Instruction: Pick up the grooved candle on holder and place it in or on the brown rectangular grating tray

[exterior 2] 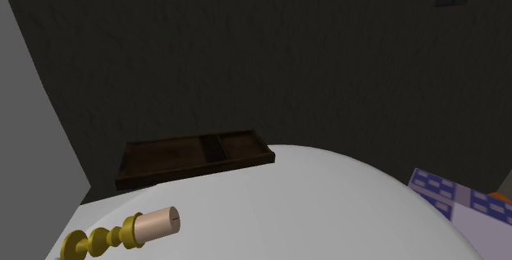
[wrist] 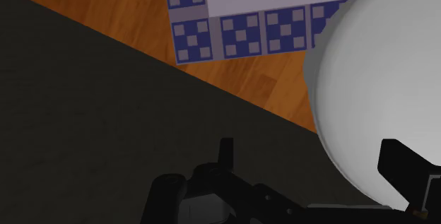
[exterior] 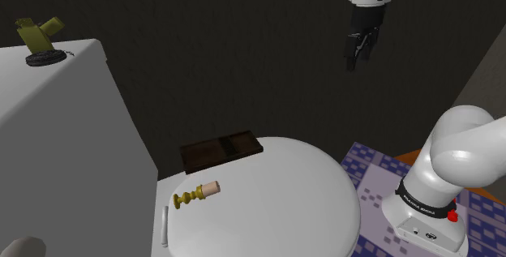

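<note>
candle [exterior 2: 131, 230] lies on its side on the white lid [exterior: 284, 207], near the tray [exterior 2: 193, 156]. gripper [exterior: 357, 59] hangs high, well apart, fingers spread, empty. grasp, lift and placing all remain.

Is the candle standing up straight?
No, the cream cylindrical candle on its knobbly gold holder lies on its side on the white rounded surface.
</note>
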Controlling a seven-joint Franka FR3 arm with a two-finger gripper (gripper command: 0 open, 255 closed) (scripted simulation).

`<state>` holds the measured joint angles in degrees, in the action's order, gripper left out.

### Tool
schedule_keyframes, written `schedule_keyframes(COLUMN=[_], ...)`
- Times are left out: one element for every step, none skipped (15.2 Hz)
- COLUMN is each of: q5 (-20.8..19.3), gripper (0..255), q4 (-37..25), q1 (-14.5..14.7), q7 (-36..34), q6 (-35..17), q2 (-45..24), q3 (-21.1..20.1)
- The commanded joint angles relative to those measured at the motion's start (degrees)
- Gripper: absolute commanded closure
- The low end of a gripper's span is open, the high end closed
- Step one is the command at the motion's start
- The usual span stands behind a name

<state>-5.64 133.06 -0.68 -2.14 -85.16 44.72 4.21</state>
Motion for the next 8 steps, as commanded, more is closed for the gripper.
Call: schedule_keyframes(q5=[0.00, 0.83, 1.65, 2.45, 3.23, 4.00, 4.74, 5.45], gripper=[0, 0, 0, 0, 0, 0, 0, 0], q4=[0.00, 0.29, 0.51, 0.67, 0.78, 0.81, 0.79, 0.70], q1=[0.00, 0.45, 0.91, 1.35, 1.81, 2.27, 2.72, 3.17], q7=[0.00, -1.09, -2.16, -3.22, -4.27, -5.31, -6.34, -7.36], q6=[0.00, -0.77, -1.56, -2.36, -3.17, -3.99, -4.82, -5.65], q2=[0.00, -0.83, -1.73, -2.69, -3.70, -4.78, -5.91, -7.10], q3=[0.00, -0.95, -1.91, -2.86, -3.79, -4.72, -5.64, -6.55])
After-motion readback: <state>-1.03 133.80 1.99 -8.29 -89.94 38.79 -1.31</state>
